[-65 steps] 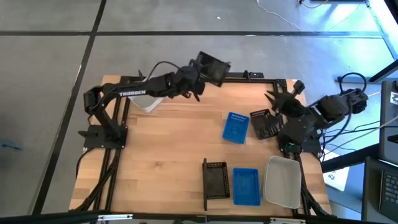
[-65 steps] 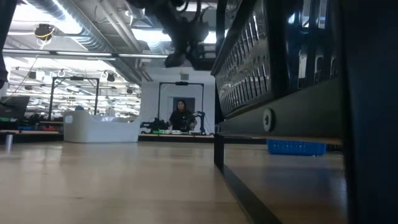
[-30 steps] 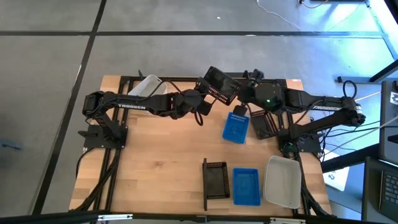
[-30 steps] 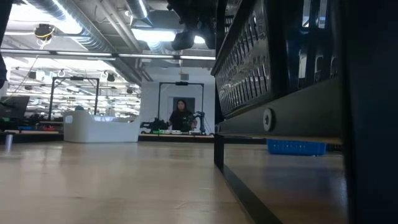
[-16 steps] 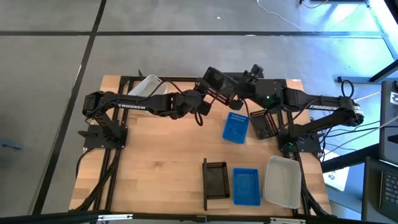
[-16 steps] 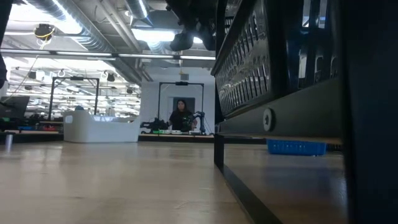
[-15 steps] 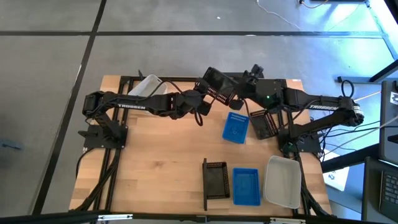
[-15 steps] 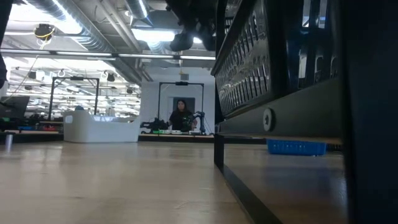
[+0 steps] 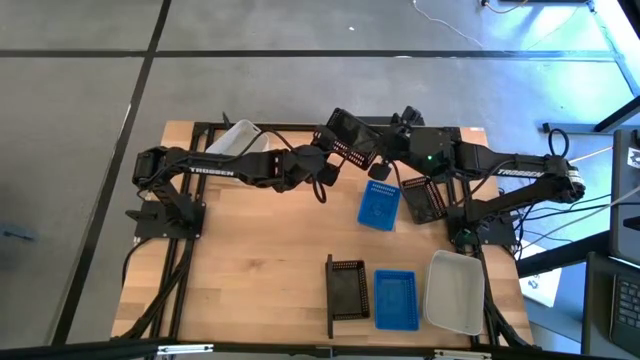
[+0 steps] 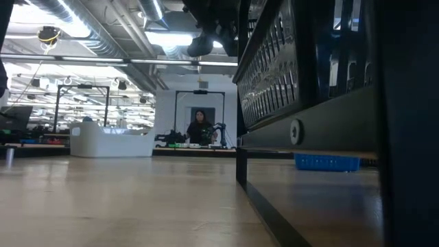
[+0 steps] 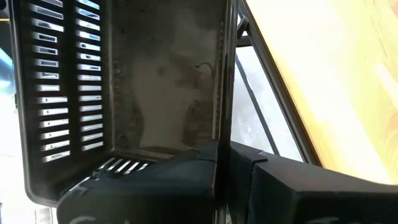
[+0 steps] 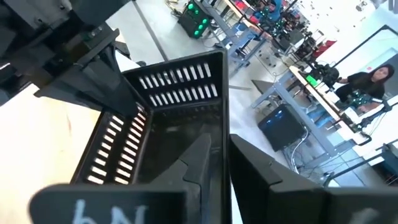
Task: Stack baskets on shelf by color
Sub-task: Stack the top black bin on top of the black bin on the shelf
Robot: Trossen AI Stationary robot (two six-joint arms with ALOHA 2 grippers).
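Note:
Both grippers meet at one black slotted basket (image 9: 348, 133), held in the air over the table's far edge. My left gripper (image 9: 335, 150) reaches it from the left and my right gripper (image 9: 380, 152) from the right, the left shut on a wall, the right still part open around one. A blue basket (image 9: 378, 205) and another black basket (image 9: 425, 198) rest on their bottoms on the table right of centre. A white basket (image 9: 240, 140) sits at the far left. On the shelf (image 9: 425, 262) by the near edge stand a black (image 9: 347, 288), a blue (image 9: 395, 298) and a white basket (image 9: 455, 292). My left gripper (image 11: 227, 180) grips a slotted wall of the black basket (image 11: 225, 93), one finger inside the tub and one outside. It comes level from the table's left. The basket is lifted clear and turned on its side. My right gripper (image 12: 225, 165) is around the wall opposite (image 12: 224, 106), the rim running between its two fingers, one inside and one outside. It comes from the table's right. The left gripper (image 12: 68, 50) shows on the basket's far side.
The shelf's thin black upright bar (image 9: 329, 295) stands at its left edge and fills the low view's right side. Bare tabletop lies left of centre (image 9: 250, 250). A person shows far back in the room (image 10: 199, 127).
The right arm has swung from the table's right edge across to the black basket and its gripper now sits on it. The left arm has stretched out and brought the basket slightly toward the near edge. Over the last half second both arms have stayed nearly still.

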